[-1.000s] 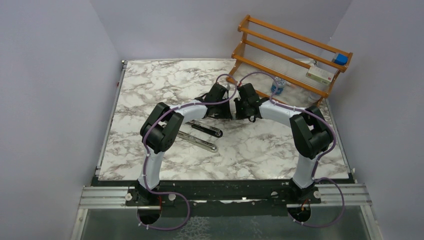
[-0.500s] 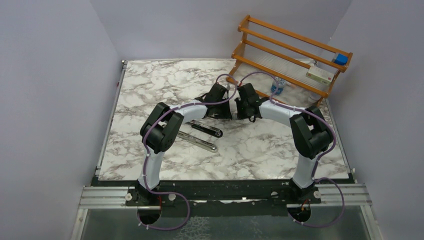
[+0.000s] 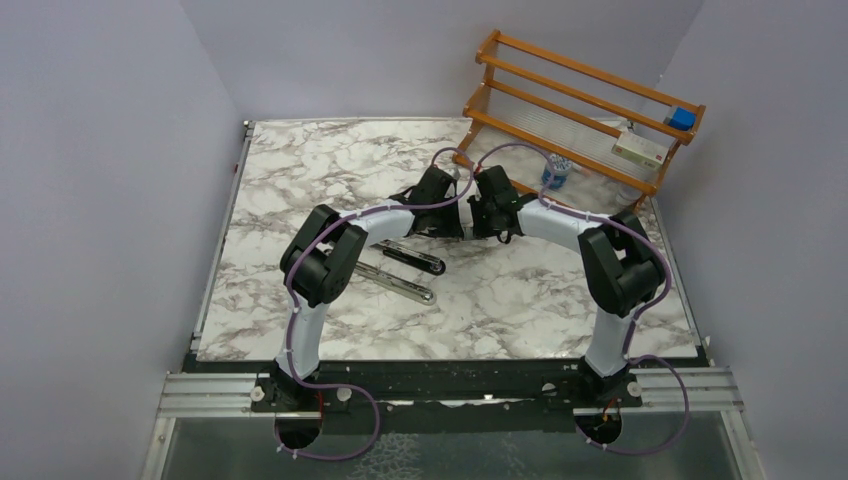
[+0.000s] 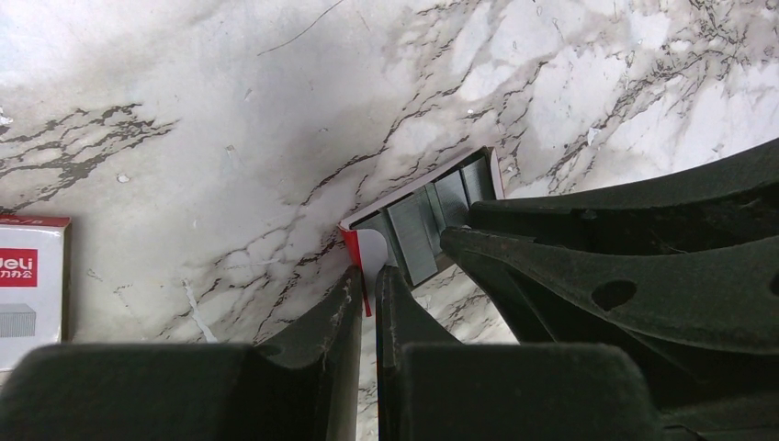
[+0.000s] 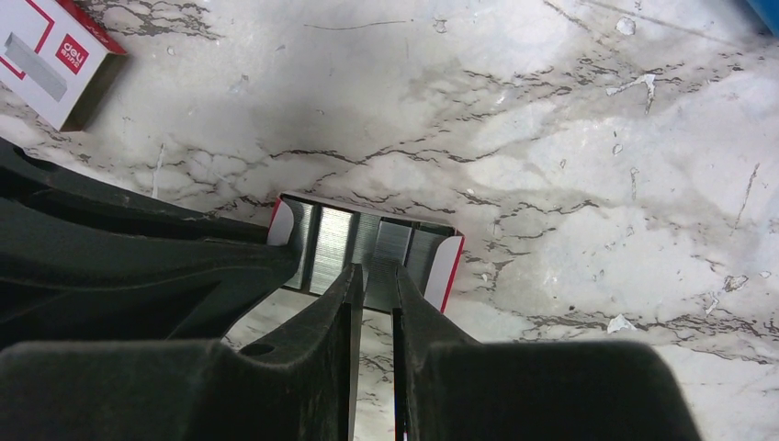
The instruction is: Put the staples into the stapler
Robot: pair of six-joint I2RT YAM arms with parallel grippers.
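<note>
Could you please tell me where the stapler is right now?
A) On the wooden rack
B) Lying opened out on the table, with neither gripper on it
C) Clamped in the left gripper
B: the stapler lies opened out on the marble table near the left arm's elbow, while the left gripper and right gripper are both at the staple tray farther back.
</note>
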